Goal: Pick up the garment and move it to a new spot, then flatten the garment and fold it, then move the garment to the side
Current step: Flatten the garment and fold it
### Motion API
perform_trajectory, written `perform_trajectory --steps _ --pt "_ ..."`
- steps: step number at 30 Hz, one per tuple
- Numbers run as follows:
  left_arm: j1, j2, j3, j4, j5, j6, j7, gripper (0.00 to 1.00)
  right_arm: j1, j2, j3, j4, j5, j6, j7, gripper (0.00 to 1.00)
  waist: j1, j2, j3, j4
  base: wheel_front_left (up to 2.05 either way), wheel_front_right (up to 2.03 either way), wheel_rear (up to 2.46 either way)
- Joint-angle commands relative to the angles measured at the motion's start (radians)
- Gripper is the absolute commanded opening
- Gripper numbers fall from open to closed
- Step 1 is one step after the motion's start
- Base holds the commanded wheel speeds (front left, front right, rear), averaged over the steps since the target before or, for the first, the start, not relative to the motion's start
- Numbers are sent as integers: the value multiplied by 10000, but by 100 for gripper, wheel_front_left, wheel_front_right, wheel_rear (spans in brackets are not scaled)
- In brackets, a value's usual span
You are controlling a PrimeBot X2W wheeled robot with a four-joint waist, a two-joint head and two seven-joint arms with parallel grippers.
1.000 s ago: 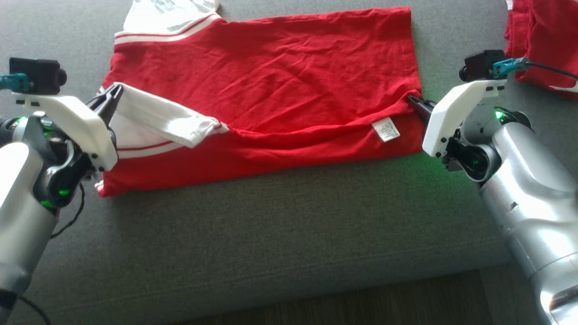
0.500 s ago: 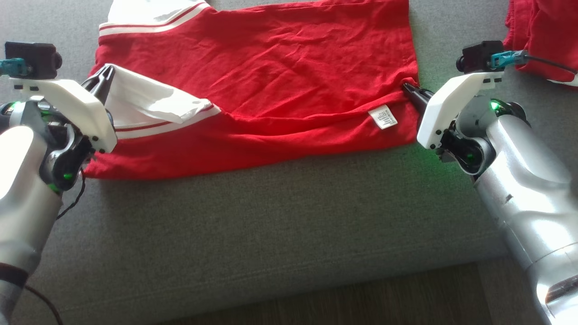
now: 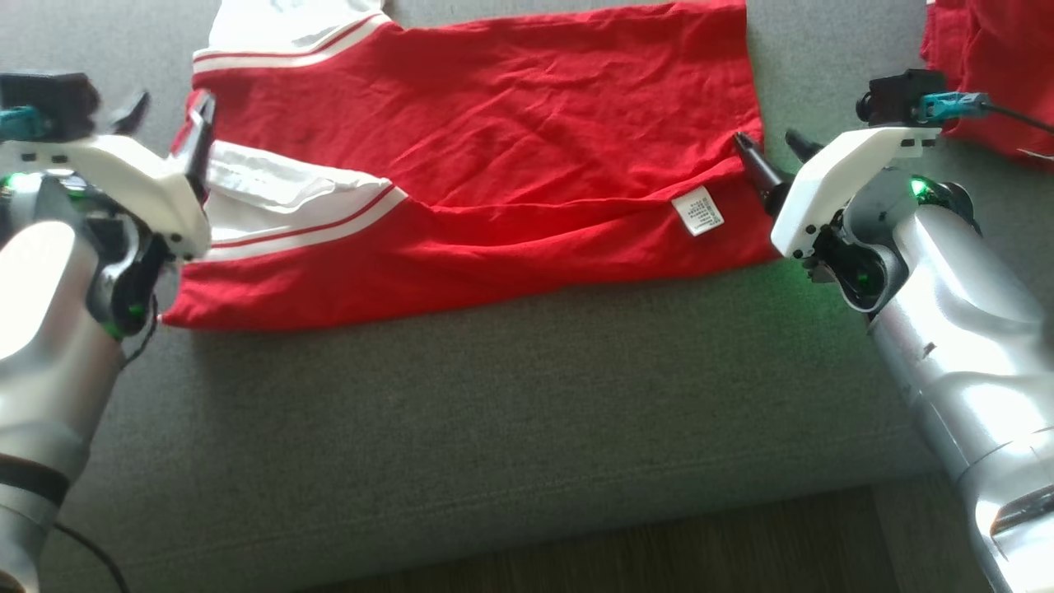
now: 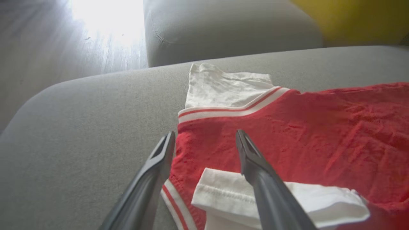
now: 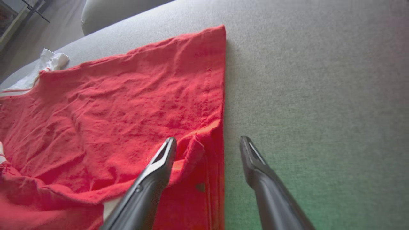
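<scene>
In the head view, a strip of dark wooden floor (image 3: 659,543) runs along the 6 o'clock edge. Beyond it spreads the grey woven-fabric sofa cushion (image 3: 494,412), which carries everything else.

At 9 o'clock, the left end effector (image 3: 169,111) is released: its two dark fingers stand spread and grip nothing. In the left wrist view, the left end effector (image 4: 205,137) straddles the garment's side edge, one finger over bare cushion and the other above the folded white sleeve. Whether either finger touches the cloth cannot be told.

At 3 o'clock, the right end effector (image 3: 767,142) is likewise released, with its fingers apart and empty. In the right wrist view, the right end effector (image 5: 208,142) has one finger over the rumpled red hem corner and the other over grey cushion just beside it.

Between them lies the red cotton T-shirt with white, red-striped sleeves (image 3: 510,140), from the centre towards 12 o'clock. Its near long edge is doubled over the body. A small white care label (image 3: 698,211) shows on that fold towards 3 o'clock. One white sleeve (image 3: 272,185) lies across the red body towards 9 o'clock. The other white sleeve (image 3: 280,25) sticks out at 11 o'clock.

Well apart, at 1 o'clock, a second piece of crumpled red cloth (image 3: 988,49) sits at the corner.
</scene>
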Motion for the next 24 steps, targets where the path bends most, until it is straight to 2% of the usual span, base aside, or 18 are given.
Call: perform_trajectory --steps 1,7,11,12,15,19,20,24 --pt "-591 452 506 -120 105 180 -419 100 -185 124 -45 -176 -129 -2 -270 100 -1 0 -127 7 0 0 0" --pt "-42 464 1039 -673 165 759 -1853 100 92 44 -335 -33 -611 -2 -1721 100 -1 0 -707 103 0 0 0" --pt "888 449 1685 -1688 133 1262 -2066 100 528 27 -554 105 -1234 -2 -2605 100 -1 0 -1160 232 0 0 0" --pt "888 449 1685 -1688 133 1262 -2066 100 528 27 -554 105 -1234 -2 -2605 100 -1 0 -1160 232 0 0 0" --pt "1824 351 2503 -2960 437 1733 -2082 100 922 76 -699 -48 -1832 -2 -3281 100 -1 0 -1466 348 0 0 0" --pt "3458 -49 3558 -4609 1052 2213 -2086 100 1608 192 -1401 -559 -2852 -2 -3765 100 -1 0 -1809 474 0 0 0" --pt "4263 -379 4025 -5263 1274 2331 -2087 100 2109 364 -1925 -1054 -3417 -2 -3824 100 -1 0 -1938 527 0 0 0" --pt "5622 -1075 4688 -6085 1760 2382 -2088 100 3532 949 -3435 -2792 -4644 -2 -3840 100 -1 0 -2161 628 0 0 0"
